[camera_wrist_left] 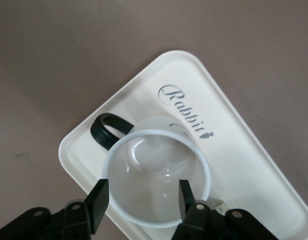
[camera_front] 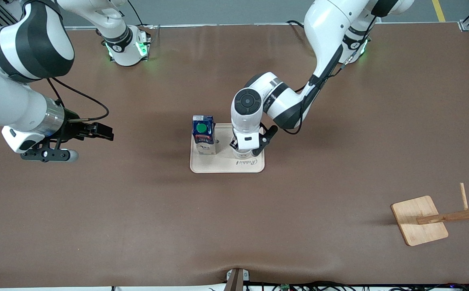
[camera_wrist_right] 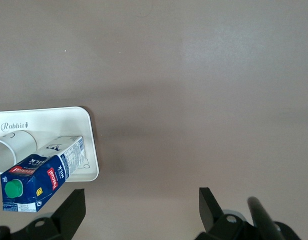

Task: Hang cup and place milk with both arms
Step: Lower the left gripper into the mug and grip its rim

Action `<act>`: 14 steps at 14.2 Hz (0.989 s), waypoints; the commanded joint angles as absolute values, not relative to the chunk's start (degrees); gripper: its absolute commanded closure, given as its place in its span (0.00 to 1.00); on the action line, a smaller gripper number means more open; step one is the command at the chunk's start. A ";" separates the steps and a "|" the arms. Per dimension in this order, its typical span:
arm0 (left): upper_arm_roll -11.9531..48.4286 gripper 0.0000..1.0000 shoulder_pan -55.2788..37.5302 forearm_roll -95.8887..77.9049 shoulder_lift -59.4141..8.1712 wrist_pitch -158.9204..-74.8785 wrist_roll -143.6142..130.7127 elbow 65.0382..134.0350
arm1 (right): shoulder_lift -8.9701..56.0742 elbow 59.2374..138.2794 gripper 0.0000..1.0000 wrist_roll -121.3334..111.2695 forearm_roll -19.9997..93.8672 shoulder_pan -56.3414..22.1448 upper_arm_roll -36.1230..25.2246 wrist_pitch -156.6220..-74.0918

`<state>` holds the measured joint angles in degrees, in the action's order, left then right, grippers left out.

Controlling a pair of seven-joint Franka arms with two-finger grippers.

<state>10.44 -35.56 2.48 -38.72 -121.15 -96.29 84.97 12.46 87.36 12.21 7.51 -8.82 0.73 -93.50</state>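
Note:
The milk [camera_front: 203, 135], a blue-topped carton with a green cap, stands on the cream tray [camera_front: 226, 166] at the table's middle. The cup [camera_wrist_left: 156, 175], white with a black handle [camera_wrist_left: 106, 131], stands upright beside it on the tray, toward the left arm's end. In the front view the cup [camera_front: 243, 154] is mostly hidden under my left gripper [camera_front: 246, 147]. My left gripper [camera_wrist_left: 142, 200] is open just over the cup's rim, one finger [camera_wrist_left: 98, 202] at the wall's outside, the other [camera_wrist_left: 186, 195] over the inside. My right gripper [camera_front: 99, 131] is open and empty above bare table, toward the right arm's end; it [camera_wrist_right: 141, 207] sees the milk [camera_wrist_right: 41, 175] from the side.
A wooden cup rack [camera_front: 420, 220] with slanted pegs [camera_front: 467, 214] stands nearer the front camera at the left arm's end of the table. The brown mat [camera_front: 137, 210] covers the table around the tray.

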 commanded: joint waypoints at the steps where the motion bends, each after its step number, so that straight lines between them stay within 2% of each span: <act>1: 9.93 0.36 -35.68 4.22 -39.02 -121.29 -95.01 82.10 | 12.92 86.75 0.00 13.71 7.91 -9.14 0.44 -93.16; 9: 10.11 0.37 -36.21 4.48 -37.70 -120.59 -108.01 82.53 | 12.92 86.66 0.00 16.17 8.00 -10.28 0.53 -93.25; 12: 10.02 0.43 -36.21 4.22 -38.32 -120.59 -110.28 82.53 | 12.92 86.66 0.00 16.17 8.00 -10.55 0.53 -93.25; 14: 10.02 0.43 -36.21 4.39 -38.32 -120.59 -114.77 82.44 | 12.92 86.66 0.00 16.17 8.00 -10.55 0.53 -93.25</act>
